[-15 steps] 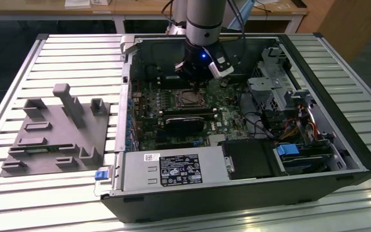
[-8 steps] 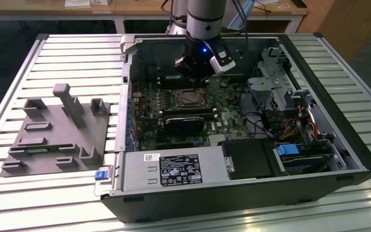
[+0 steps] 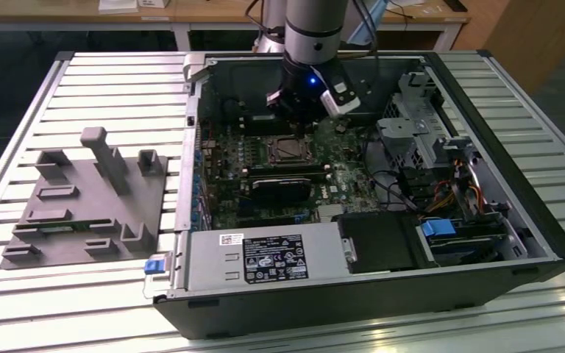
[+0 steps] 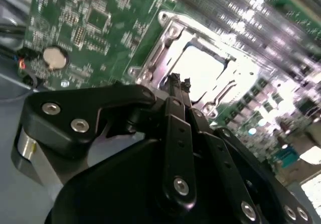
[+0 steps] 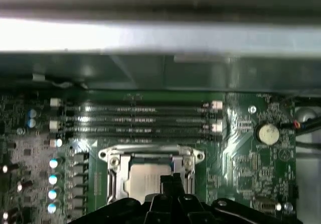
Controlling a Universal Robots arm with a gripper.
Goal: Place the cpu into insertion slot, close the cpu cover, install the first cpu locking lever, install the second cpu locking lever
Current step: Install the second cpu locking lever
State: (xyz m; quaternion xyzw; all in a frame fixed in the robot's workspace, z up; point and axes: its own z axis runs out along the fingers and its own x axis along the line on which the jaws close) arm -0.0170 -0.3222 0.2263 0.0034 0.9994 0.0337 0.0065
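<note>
glare blows out the cpu (image 4: 203, 68) in the second wrist view, board edges smeared; exterior view evenly lit, case interior dim.

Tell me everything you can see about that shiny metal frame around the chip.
The cpu cover is a thin silvery metal frame with a square window. It lies flat and closed over the insertion slot on the green board, and the pale grey cpu shows through the window. The black gripper hovers just above its edge, fingertips together; whether they touch it is unclear.
</note>
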